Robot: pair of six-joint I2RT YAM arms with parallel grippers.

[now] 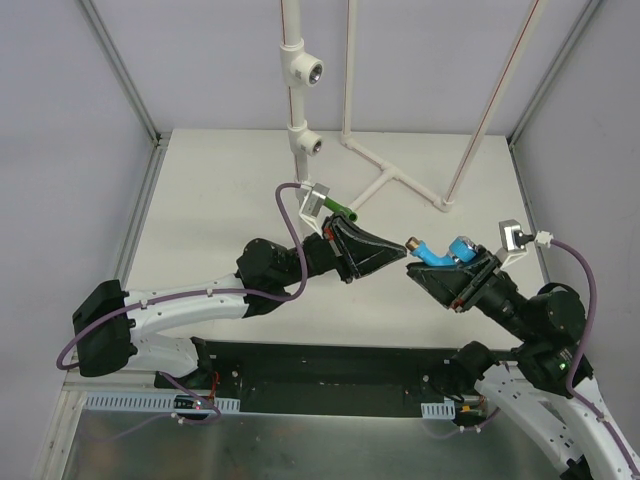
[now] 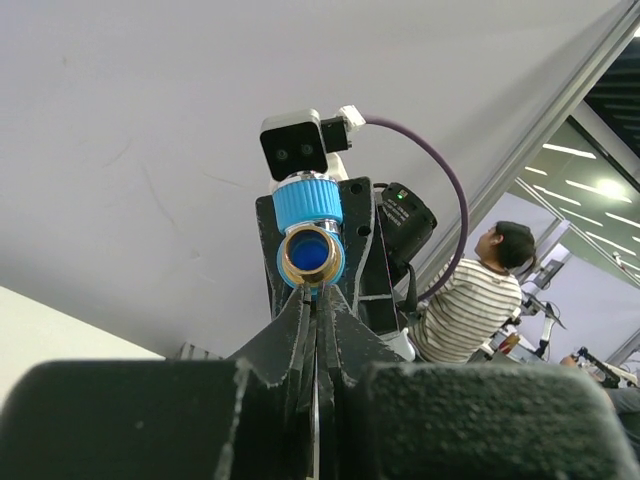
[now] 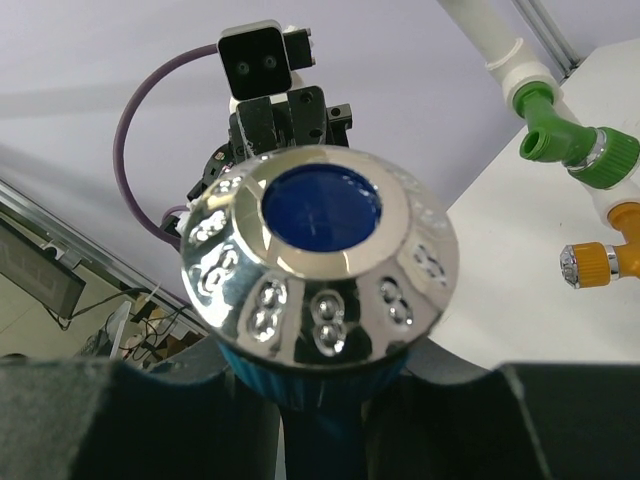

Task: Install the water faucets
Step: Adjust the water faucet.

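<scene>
Right gripper (image 1: 428, 266) is clamped on the light blue faucet (image 1: 447, 250), holding it between the two arms with its brass end facing the left gripper (image 1: 398, 251). Left one's fingers are pressed together, tips right up by that end. Further back, the green faucet (image 3: 558, 138) sits on a white pipe (image 3: 490, 35), with the orange faucet (image 3: 600, 262) just beside it.

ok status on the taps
left gripper shut, empty, tip by the blue tap. right gripper shut on it. green tap and orange tap on the pipe.
</scene>
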